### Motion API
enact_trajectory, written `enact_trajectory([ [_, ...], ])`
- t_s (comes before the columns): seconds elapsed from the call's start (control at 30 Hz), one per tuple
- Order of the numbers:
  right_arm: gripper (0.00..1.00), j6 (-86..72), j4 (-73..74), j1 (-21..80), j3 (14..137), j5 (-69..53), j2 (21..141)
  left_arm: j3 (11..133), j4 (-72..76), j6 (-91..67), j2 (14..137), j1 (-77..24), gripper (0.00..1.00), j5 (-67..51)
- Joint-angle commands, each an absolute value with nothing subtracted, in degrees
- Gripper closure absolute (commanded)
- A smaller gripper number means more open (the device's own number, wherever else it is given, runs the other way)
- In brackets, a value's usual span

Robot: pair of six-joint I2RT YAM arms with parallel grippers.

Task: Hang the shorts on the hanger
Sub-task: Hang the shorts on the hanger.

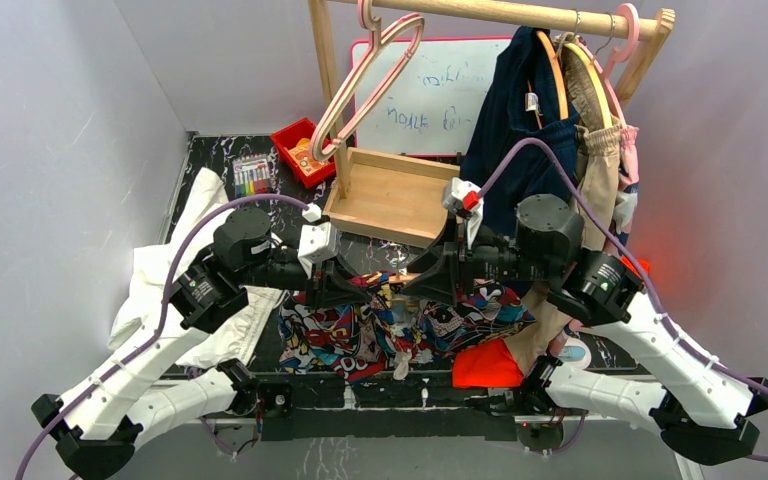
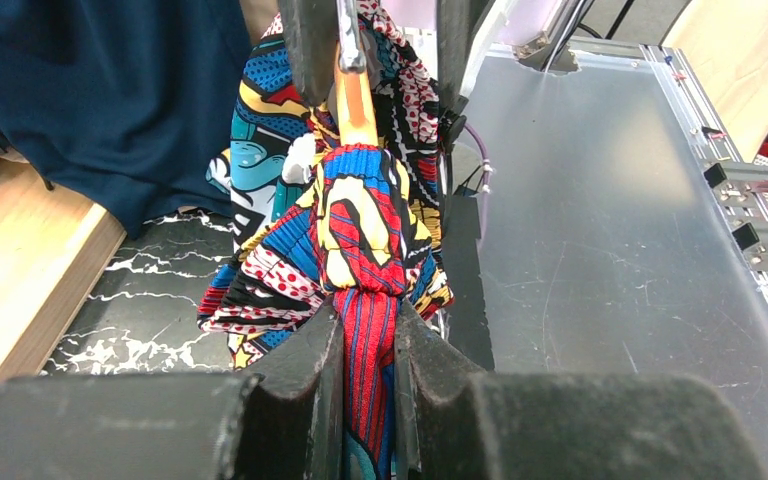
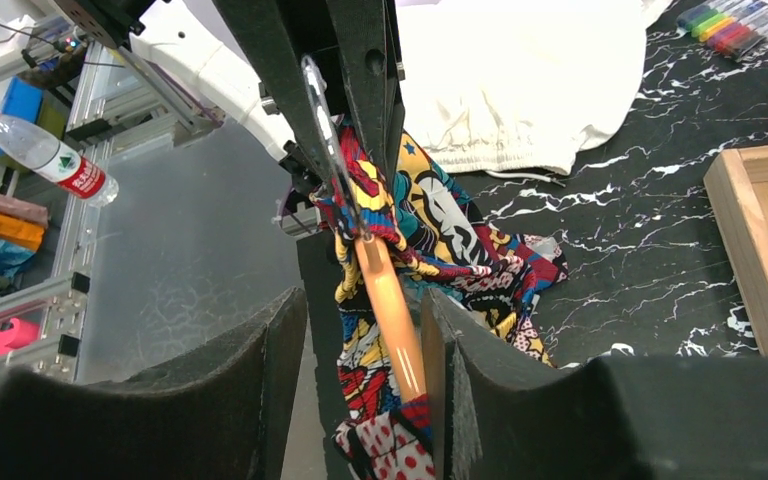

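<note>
At the near edge of the black marbled counter (image 3: 650, 230), above the arm bases, an orange-red cloth (image 1: 485, 365) lies just right of centre. The shorts (image 1: 360, 330) spread beside it across the near middle, partly lifted between the two arms.

The left gripper (image 2: 368, 320) is pinched tight on a bunched fold of the shorts. The right gripper (image 3: 365, 300) faces it with its jaws well apart. The hanger (image 3: 392, 310) has its orange bar between those jaws, close to one finger but not clamped. The bar runs across to the left gripper with printed fabric draped over it.

A white cloth (image 1: 185, 250) covers the counter's left side up to the left wall. Bare marbled surface shows between the shorts, this cloth and a wooden tray (image 1: 390, 195) behind the grippers. Farther back on the left are a set of markers (image 1: 252, 175) and a red bin (image 1: 300, 150).

A whiteboard (image 1: 430, 95) leans against the back wall. A wooden rail (image 1: 500, 12) above carries a pink hanger (image 1: 370, 80) and a navy garment (image 1: 510, 120) that hangs down behind the right arm. Grey walls close in on both sides.
</note>
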State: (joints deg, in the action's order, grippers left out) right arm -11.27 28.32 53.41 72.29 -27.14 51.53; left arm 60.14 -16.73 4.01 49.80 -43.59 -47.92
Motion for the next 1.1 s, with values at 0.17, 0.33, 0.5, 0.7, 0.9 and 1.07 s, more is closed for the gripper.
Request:
enact_trajectory([
  [0.17, 0.62, -8.3, 27.3, 53.7, 76.6, -32.8, 56.6, 62.6, -13.5, 3.8, 49.4, -43.3, 1.00, -52.0],
  [0.33, 0.91, -8.1, 26.8, 53.6, 76.8, -34.1, 56.6, 63.2, -14.4, 4.6, 49.7, -43.3, 1.00, -52.0],
  [0.5, 1.00, -8.1, 26.3, 53.7, 76.4, -34.3, 55.7, 63.2, -14.7, 5.2, 50.0, -43.3, 1.00, -50.5],
  [0.7, 1.00, -8.5, 22.4, 53.7, 73.9, -26.2, 51.2, 62.2, -15.0, 4.6, 48.2, -43.3, 0.29, -44.4],
  [0.9, 1.00, -8.1, 21.4, 53.7, 72.6, -21.8, 49.5, 59.4, -14.6, 4.8, 42.8, -43.3, 0.09, -34.0],
  [1.07, 1.00, -8.4, 19.5, 53.7, 70.8, -17.2, 47.8, 57.8, -12.4, 3.5, 36.1, -43.3, 0.09, -19.8],
])
